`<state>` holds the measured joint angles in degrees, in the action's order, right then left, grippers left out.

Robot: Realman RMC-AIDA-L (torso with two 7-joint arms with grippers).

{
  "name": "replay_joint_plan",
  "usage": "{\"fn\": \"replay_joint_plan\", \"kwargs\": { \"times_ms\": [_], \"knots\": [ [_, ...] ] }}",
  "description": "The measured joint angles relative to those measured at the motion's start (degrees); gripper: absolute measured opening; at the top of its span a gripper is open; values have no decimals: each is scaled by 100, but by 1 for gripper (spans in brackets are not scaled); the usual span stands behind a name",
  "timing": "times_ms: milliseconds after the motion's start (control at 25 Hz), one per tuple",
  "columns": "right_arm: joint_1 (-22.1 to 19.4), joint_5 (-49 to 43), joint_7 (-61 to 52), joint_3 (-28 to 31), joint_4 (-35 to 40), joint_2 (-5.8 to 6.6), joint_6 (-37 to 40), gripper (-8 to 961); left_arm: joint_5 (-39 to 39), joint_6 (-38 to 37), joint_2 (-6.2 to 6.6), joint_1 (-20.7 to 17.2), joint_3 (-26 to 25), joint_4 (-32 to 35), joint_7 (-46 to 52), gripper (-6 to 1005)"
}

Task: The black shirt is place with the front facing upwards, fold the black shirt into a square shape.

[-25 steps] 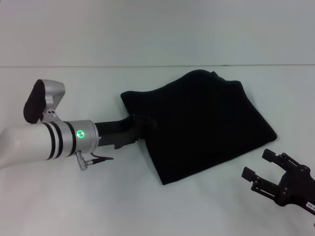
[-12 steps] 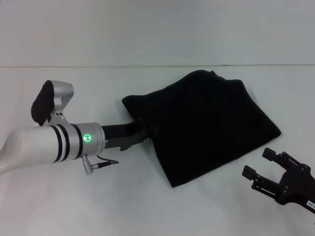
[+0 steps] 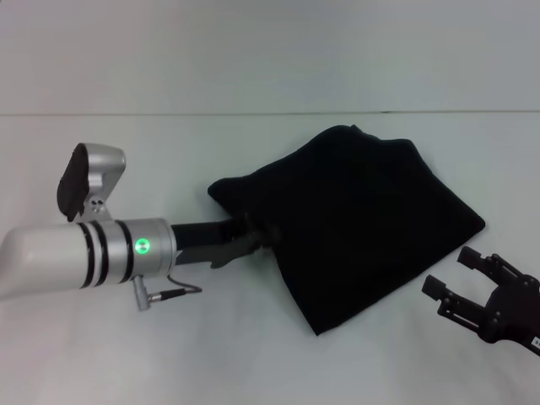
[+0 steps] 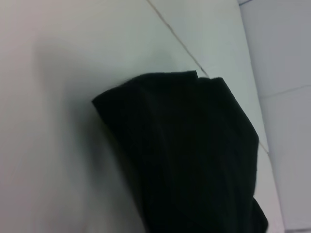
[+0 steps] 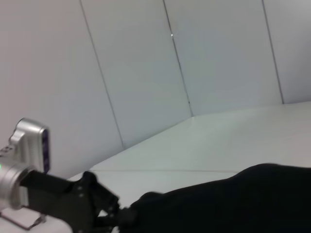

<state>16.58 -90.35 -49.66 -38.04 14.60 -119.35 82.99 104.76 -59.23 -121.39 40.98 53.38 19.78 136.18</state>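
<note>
Your black shirt (image 3: 359, 215) lies on the white worktop (image 3: 253, 354), already gathered into a compact, roughly four-sided bundle set at a slant, with no sleeves, lettering or neck label showing from the head view. So most of the folding looks done; what is left, as I judge it, is tidying. The outline is skewed rather than square, the edge nearest the left arm bulges, and the far edge is rumpled.

Your left gripper (image 3: 257, 234) is at the shirt's left edge, reaching in low over the worktop and touching the fabric. Black fingers against black cloth: they are pinching the edge. The left wrist view shows only the bundle (image 4: 184, 155) lying flat, with layered edges at its far corner.

Your right gripper (image 3: 469, 283) hovers just off the shirt's near right corner, apart from the cloth, its fingers spread wide and holding nothing.

Expect to square the left edge and align the corners before calling it finished.
</note>
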Motion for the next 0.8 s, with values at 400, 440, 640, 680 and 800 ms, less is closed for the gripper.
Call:
{"fn": "replay_joint_plan", "kwargs": {
  "times_ms": [400,440,640,680,800],
  "knots": [
    [35,0,0,228,0,-1,-76,916,44,-1089,369,-466,42,0,230,59],
    [48,0,0,231,-1,-3,-84,916,46,-1135,423,-504,47,0,265,58],
    [119,-6,0,235,-5,-21,-147,916,50,-1115,627,-533,49,-1,288,57],
    [134,-9,0,235,-10,-23,-154,916,51,-1014,662,-509,49,0,273,57],
    [173,-16,0,236,-22,-28,-173,916,52,-605,739,-445,34,43,259,56]
  ]
}}
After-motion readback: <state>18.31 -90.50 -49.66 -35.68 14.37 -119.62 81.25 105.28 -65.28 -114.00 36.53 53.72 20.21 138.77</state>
